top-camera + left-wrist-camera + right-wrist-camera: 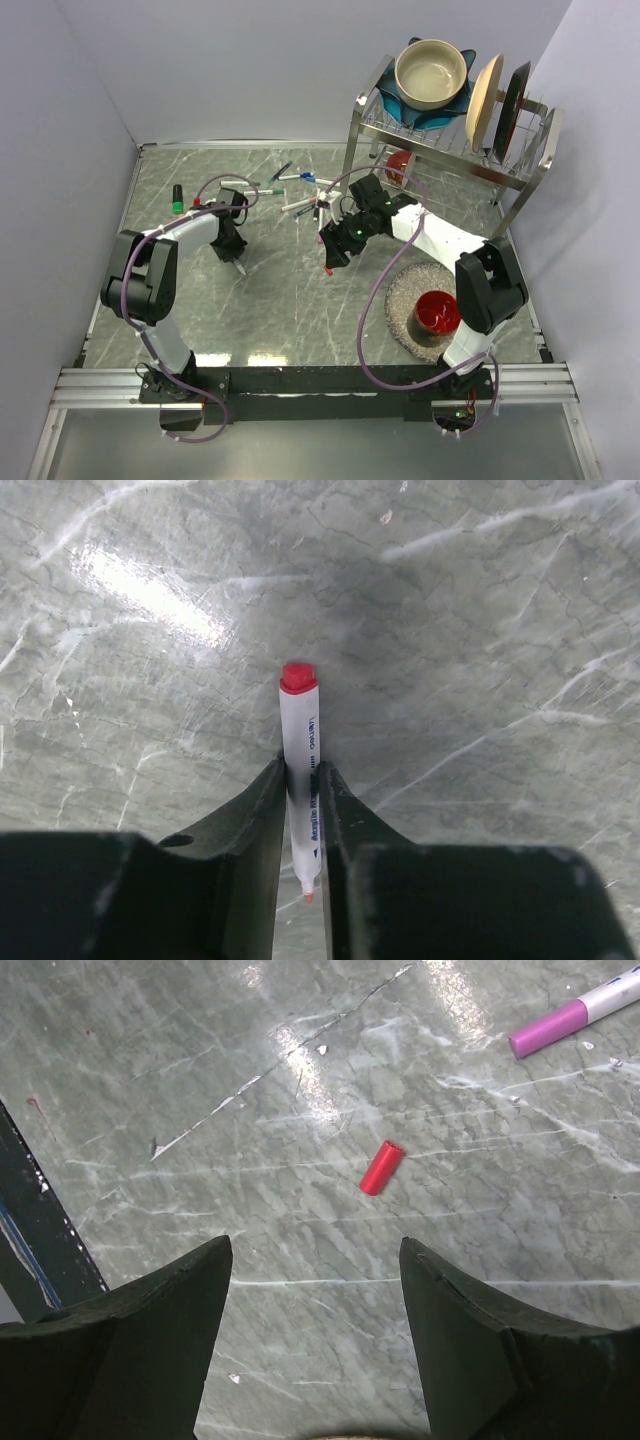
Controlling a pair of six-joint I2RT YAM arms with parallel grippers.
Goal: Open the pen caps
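My left gripper (300,780) is shut on a white marker (301,760). Its red rear end (298,677) points away and its bare reddish nib (308,892) shows between the jaws, uncapped. In the top view this gripper (238,260) hangs over the table's left middle. My right gripper (315,1260) is open and empty, well above the table. A loose red pen cap (380,1167) lies on the table ahead of it, apart from both fingers. A marker with a pink cap (560,1022) lies further off. Several more markers (300,205) lie scattered behind the grippers. A green cap (177,200) stands at the left.
A metal dish rack (450,150) with a bowl (430,72) and plates stands at the back right. A round mat (405,290) with a red cup (437,312) lies near the right arm's base. The table's left wall is close to the left arm.
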